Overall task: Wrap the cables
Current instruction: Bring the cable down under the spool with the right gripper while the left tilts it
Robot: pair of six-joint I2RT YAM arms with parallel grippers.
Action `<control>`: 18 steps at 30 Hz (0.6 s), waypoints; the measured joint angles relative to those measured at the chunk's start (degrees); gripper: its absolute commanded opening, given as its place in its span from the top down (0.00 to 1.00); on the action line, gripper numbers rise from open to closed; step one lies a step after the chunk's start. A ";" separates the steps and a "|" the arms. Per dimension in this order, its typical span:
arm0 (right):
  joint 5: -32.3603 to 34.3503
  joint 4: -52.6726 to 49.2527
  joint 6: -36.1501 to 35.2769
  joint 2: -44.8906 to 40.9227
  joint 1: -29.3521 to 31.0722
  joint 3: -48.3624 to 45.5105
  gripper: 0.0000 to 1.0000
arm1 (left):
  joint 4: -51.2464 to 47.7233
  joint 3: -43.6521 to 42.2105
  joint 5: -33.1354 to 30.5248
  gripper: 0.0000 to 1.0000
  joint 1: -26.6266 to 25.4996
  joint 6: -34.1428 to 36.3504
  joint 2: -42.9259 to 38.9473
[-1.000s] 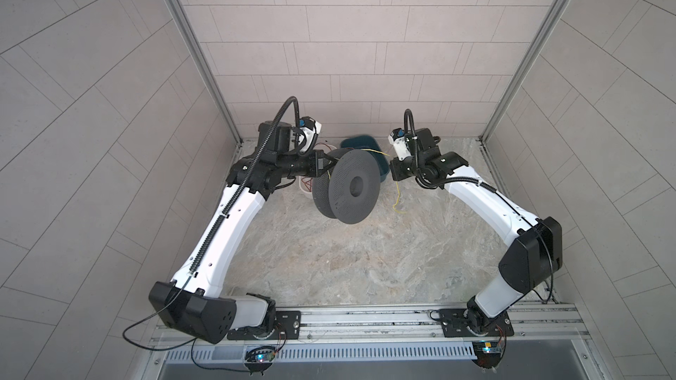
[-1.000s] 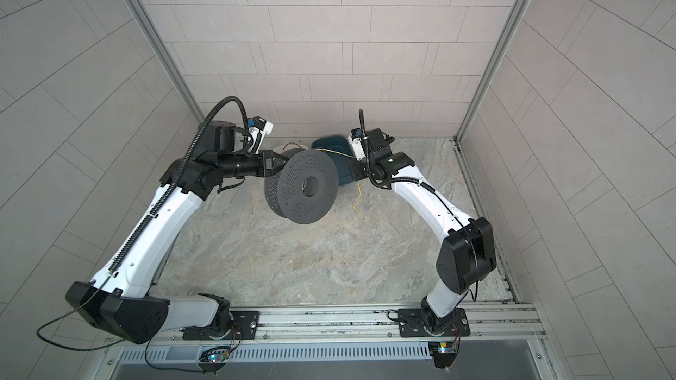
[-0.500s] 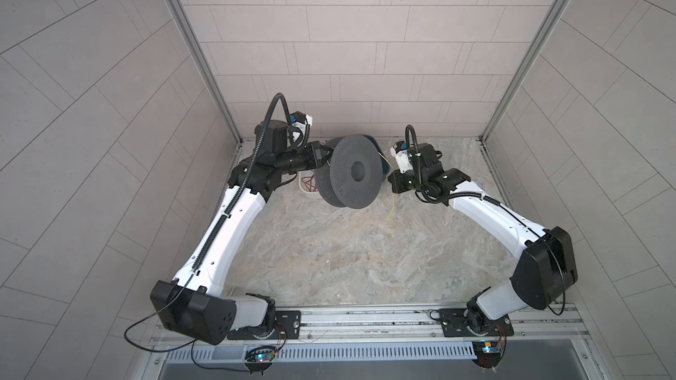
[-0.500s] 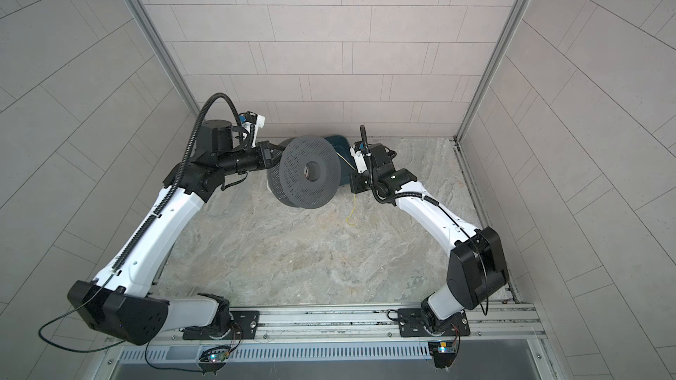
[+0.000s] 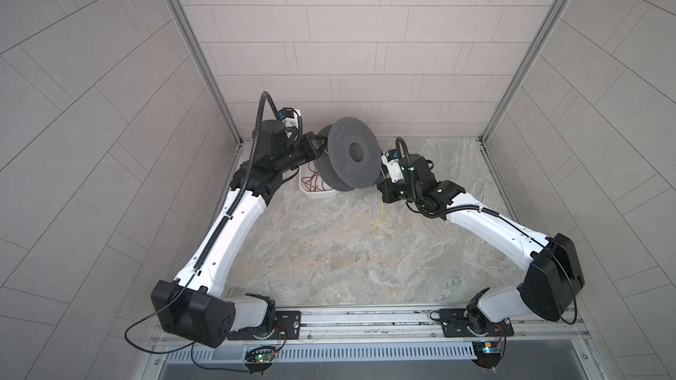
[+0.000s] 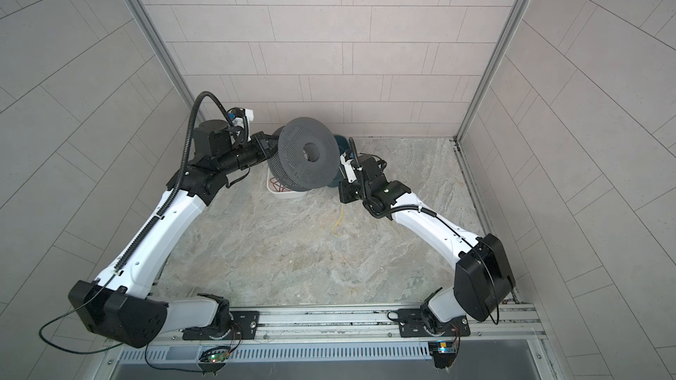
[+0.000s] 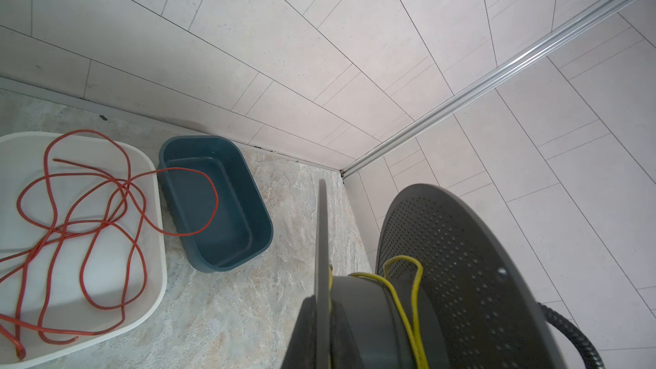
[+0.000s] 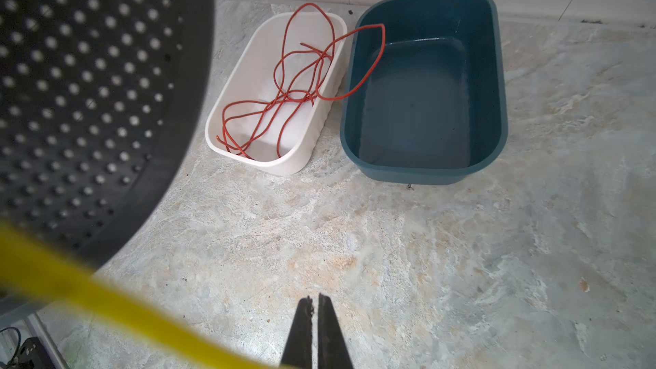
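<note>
Left of centre, the left fingers [image 7: 301,335] clamp one flange of a perforated dark grey spool [image 5: 351,155]. A thin, string-like yellow cable [image 8: 142,314] loops loosely round its hub and dangles toward the bench [image 5: 329,250] below the right fingers [image 8: 302,335], which are pressed together.

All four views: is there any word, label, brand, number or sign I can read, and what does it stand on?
No text can be read in any view.
Dark grey spool: only rows of holes, no print.
White bin and blue bin: plain, no label.
Blue tag by a wrist camera: too small to read.
Circuit board at the base rail: too small to read.
</note>
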 measured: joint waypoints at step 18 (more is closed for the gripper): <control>4.87 1.70 1.86 -1.60 10.58 1.27 1.00 | 1.42 -5.64 -16.35 1.00 -0.04 -3.41 -4.44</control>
